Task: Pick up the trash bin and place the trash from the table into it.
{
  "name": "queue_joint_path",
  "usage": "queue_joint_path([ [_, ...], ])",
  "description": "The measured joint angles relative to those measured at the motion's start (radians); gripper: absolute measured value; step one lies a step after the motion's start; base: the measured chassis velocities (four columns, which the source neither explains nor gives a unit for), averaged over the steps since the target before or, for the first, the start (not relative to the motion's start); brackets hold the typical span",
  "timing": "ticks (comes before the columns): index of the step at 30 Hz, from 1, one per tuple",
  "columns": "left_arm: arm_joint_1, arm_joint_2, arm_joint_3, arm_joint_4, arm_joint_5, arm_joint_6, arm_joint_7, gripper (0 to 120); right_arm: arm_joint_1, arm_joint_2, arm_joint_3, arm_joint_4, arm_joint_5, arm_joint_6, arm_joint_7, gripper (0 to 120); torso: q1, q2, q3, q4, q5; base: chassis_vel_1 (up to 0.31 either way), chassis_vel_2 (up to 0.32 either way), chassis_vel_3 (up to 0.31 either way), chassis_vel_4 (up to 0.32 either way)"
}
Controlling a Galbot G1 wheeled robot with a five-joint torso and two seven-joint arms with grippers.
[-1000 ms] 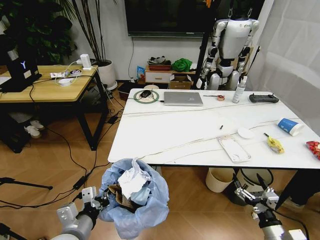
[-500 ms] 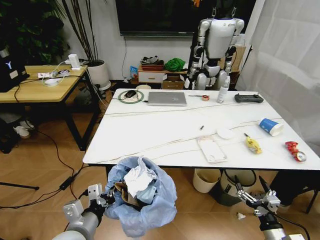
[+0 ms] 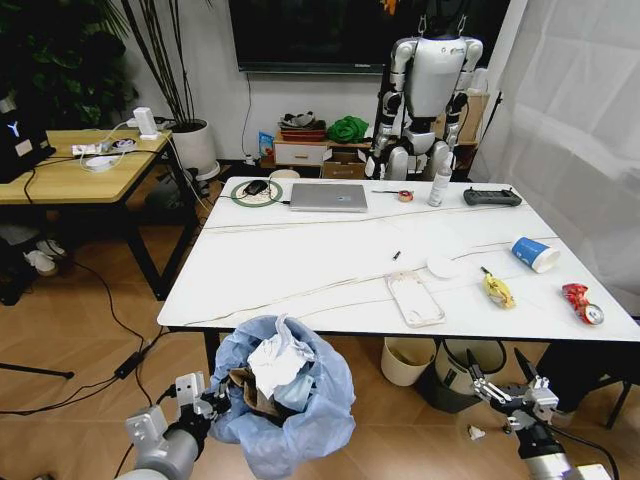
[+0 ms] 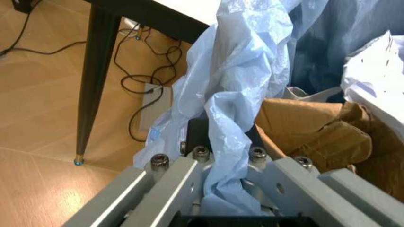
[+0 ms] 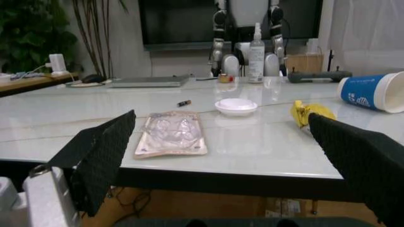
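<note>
Your left gripper [image 3: 207, 403] has its jaws clenched on the trash bin [image 3: 285, 395], held low before the bench [image 3: 300, 270]. Farther right, the clear tray [image 3: 414, 298], yellow wrapper [image 3: 498, 291], blue cup [image 3: 531, 253] and red can [image 3: 579, 303] lie on it; your right gripper [image 3: 505, 385] hangs below, jaws released.

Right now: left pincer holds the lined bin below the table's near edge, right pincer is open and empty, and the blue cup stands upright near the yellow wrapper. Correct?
One error: the blue cup lies on its side, not upright; the head view and right wrist view both show it. The rest holds: the left pincer grips the trash bin by its liner below the table edge, the right pincer is open and empty, and the yellow wrapper lies near the cup.
</note>
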State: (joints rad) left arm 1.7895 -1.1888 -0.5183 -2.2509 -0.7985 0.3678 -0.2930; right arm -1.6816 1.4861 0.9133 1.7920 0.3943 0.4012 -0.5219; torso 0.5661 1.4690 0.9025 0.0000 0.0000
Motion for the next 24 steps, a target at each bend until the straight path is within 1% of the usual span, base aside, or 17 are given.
queue_joint_path([
  [4,0.01,-0.007,0.0,-0.007,0.006,-0.001,0.002,0,-0.001,0.0,0.0,0.0,0.004,0.003,-0.003,100,0.0,0.0,0.0,0.0,0.0,-0.046,-0.062,0.054,0.071],
  [16,0.042,-0.018,-0.006,-0.018,0.022,-0.013,0.017,0,-0.009,-0.005,0.001,0.003,0.012,0.022,-0.013,100,0.0,0.0,0.0,-0.0001,0.0001,-0.128,-0.111,0.114,0.115],
  [24,0.049,-0.035,-0.005,-0.02,0.033,-0.015,0.019,0,-0.001,-0.02,-0.003,-0.01,0.014,0.034,-0.015,100,0.0,0.0,0.0,0.0,-0.0001,-0.085,-0.088,0.097,0.09],
])
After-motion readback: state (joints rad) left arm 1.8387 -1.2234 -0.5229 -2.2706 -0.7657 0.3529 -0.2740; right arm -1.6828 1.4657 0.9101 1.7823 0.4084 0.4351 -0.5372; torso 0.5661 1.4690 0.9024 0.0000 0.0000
